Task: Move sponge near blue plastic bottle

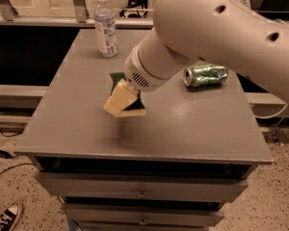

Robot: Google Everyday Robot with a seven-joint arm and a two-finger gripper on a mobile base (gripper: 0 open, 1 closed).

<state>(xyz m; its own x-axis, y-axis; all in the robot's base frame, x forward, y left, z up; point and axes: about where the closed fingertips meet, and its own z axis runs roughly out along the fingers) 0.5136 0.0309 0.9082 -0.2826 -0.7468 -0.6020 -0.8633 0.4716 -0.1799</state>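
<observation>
- Gripper (127, 91) sits at the end of the big white arm (207, 32), over the middle of the table (192, 129), a bit left of centre. Its pale yellow finger shows plainly, in front of the sponge.
- Jaws: closed onto the sponge (121, 101), gripping it at its near-left part. The finger shows from the wrist to its tip.
- Sponge is tilted, w/ the dark green top facing the camera, partly behind the finger, and the pale yellow foam showing along the near edge. Its near-left corner hangs above the tabletop, w/ a faint shadow on the surface below, nearer the front edge.
- Blue plastic bottle (106, 25) stands upright w/ white cap and pale label, at the far-left part of the table, close to the back edge. Sponge is nearer and slightly right of it, clearly apart and not touching.
- Crushed green can (205, 74) lies on its side, right of centre and partly under the arm. It's apart from both sponge and bottle.
- Arm comes in from the upper right and covers much of the far-right tabletop.
- Grey drawers (142, 194) run below the table's front edge.
- Dark shoe (5, 219) on the speckled floor (19, 182), bottom-left corner.
</observation>
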